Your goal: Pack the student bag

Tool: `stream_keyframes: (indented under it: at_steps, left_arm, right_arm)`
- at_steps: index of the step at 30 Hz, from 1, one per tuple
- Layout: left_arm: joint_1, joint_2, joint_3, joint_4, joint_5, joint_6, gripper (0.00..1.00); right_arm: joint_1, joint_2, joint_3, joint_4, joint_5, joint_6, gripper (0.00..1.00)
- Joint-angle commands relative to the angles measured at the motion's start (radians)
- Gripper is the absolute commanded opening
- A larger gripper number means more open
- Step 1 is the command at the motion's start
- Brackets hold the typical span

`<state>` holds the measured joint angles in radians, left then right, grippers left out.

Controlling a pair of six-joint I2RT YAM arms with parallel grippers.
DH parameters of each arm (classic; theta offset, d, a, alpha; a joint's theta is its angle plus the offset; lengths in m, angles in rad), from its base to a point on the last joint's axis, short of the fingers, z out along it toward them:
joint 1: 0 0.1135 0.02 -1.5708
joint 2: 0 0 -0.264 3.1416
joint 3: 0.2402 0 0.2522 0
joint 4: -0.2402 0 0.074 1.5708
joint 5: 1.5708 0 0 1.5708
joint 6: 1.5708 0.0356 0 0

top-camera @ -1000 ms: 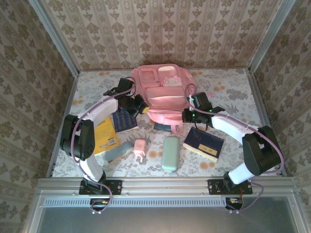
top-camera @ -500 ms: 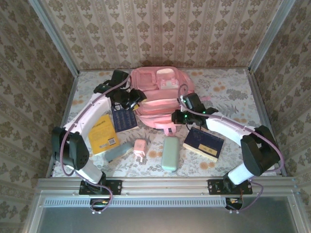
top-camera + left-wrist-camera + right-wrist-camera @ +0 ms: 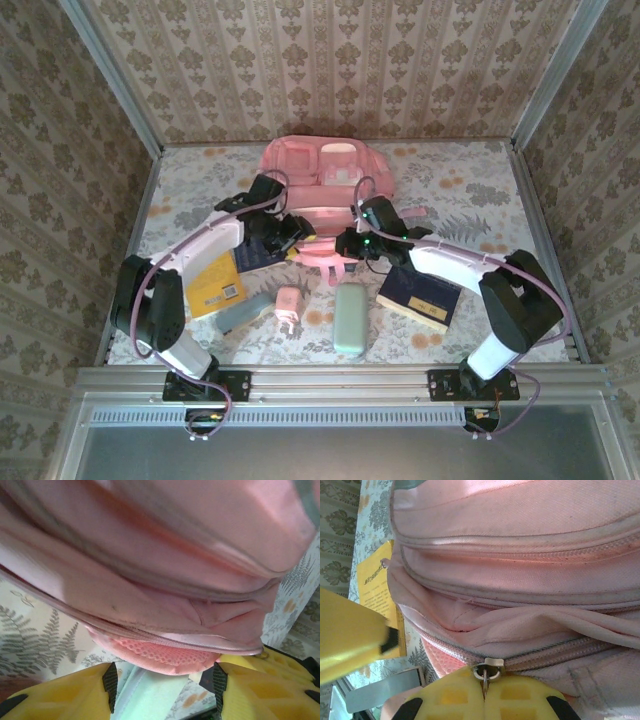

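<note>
One student bag, three books

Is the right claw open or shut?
Shut. The right gripper has its jaws pressed together on the bag's zipper pull.

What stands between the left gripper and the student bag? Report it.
Nothing visible does. In the left wrist view the left gripper, jaws apart, faces the lower edge of the student bag with no object between them. The right gripper is shut on the bag's zipper pull.
</note>
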<state>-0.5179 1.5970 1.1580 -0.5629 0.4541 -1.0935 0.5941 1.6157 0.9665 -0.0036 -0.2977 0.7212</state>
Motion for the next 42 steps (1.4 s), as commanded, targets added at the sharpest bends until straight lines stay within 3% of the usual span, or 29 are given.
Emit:
stream_keyframes:
  at_steps: [1,11,18,20,25,30,35,42]
  left_arm:
    - [-0.020,-0.024,-0.024,0.128,0.052,-0.174,0.56]
    - [-0.013,0.035,-0.008,0.158,0.002,-0.242,0.53]
    - [-0.017,0.114,-0.002,0.183,0.002,-0.272,0.41]
    - [-0.018,0.124,0.006,0.170,-0.013,-0.267,0.33]
    - [-0.002,0.135,0.051,0.112,-0.056,-0.212,0.00]
    - [0.037,0.117,0.097,0.036,-0.092,-0.151,0.00]
    - [0.052,0.101,0.151,-0.042,-0.143,-0.071,0.00]
    - [0.052,0.096,0.152,-0.078,-0.182,-0.017,0.00]
  right_arm:
    - [0.025,0.016,-0.011,0.152,0.039,0.061,0.00]
    - [0.052,0.081,0.002,0.171,0.027,0.039,0.00]
    - [0.053,0.084,0.001,0.159,0.048,0.016,0.00]
    - [0.053,0.087,0.003,0.152,0.054,0.005,0.00]
    - [0.053,0.098,0.014,0.069,0.101,-0.068,0.00]
    - [0.050,0.095,0.076,-0.140,0.179,-0.244,0.00]
    - [0.028,0.094,0.105,-0.265,0.172,-0.336,0.00]
    - [-0.071,0.086,0.135,-0.359,0.008,-0.383,0.00]
